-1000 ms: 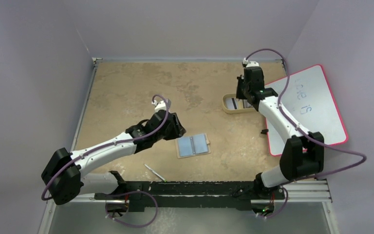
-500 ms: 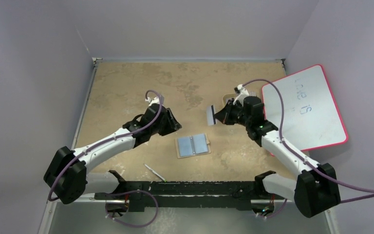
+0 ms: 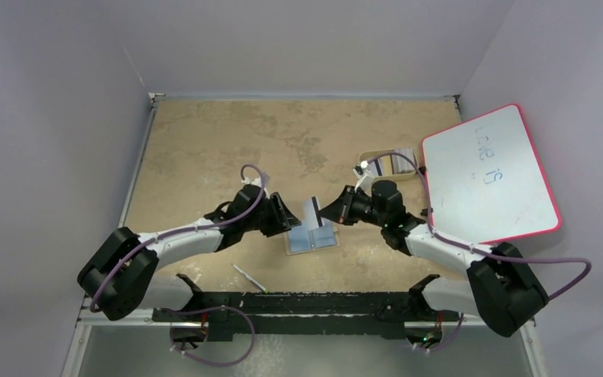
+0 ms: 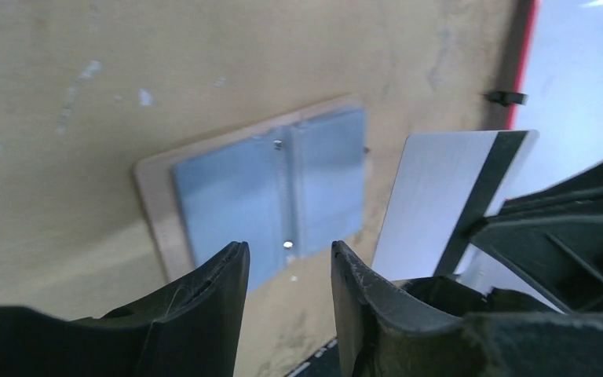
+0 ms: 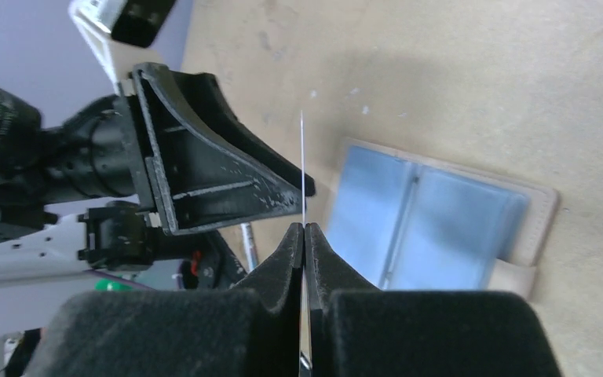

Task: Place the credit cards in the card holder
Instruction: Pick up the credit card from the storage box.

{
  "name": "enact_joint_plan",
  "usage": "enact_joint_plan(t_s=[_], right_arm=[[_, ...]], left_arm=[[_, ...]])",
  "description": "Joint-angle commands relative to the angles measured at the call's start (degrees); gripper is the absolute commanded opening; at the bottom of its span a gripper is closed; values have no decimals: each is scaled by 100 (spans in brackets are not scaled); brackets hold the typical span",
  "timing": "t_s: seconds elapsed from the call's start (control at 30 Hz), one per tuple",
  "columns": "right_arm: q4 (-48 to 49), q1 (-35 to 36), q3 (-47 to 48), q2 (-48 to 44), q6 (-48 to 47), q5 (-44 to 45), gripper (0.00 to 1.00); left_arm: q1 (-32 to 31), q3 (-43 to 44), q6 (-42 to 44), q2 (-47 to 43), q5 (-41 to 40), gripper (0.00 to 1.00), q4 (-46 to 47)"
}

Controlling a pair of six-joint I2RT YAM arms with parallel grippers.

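Note:
The card holder [image 3: 312, 236] lies open on the table, tan edge and blue-grey pockets up; it also shows in the left wrist view [image 4: 271, 188] and the right wrist view [image 5: 432, 220]. My right gripper [image 3: 332, 214] is shut on one credit card [image 3: 312, 210], pale with a dark stripe [image 4: 440, 204], held on edge just above the holder's far side; it shows edge-on in the right wrist view [image 5: 302, 157]. My left gripper [image 3: 284, 222] is open and empty [image 4: 286, 251] at the holder's left edge. More credit cards [image 3: 403, 163] lie in the tray.
A beige oval tray [image 3: 383, 155] sits behind the right arm. A pink-edged whiteboard [image 3: 491, 173] lies at the right. A thin pale stick [image 3: 249, 277] lies near the front rail. A small black clip [image 4: 506, 97] sits by the whiteboard's edge.
My right gripper has carried a card from the tray down and left to the card holder. My left gripper has come down at the holder's left edge.

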Motion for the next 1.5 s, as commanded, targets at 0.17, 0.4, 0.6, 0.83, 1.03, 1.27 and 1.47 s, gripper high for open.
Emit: enact_joint_plan(t_s=[0.17, 0.4, 0.6, 0.83, 1.03, 1.27, 1.47], right_arm=[[2001, 20, -551, -759, 1018, -414, 0], [2569, 22, -626, -589, 1187, -699, 0], [2855, 24, -729, -714, 1508, -726, 0], [1459, 20, -458, -1581, 1531, 255, 0], [458, 20, -102, -1988, 1277, 680, 0], [1280, 21, -259, -1661, 1560, 101, 0], [1622, 20, -405, -1551, 1761, -7, 0]], left_arm=[[18, -397, -1115, -683, 1009, 47, 2663], [23, -575, -1387, -973, 1031, 48, 3308], [24, -532, -1117, -1351, 780, 48, 2763], [85, -259, -1155, -1398, 392, 48, 1531], [93, -213, -1510, -1736, 426, 51, 2181], [86, -197, -1506, -1699, 520, 54, 2718], [86, -188, -1339, -1445, 574, 54, 2673]])
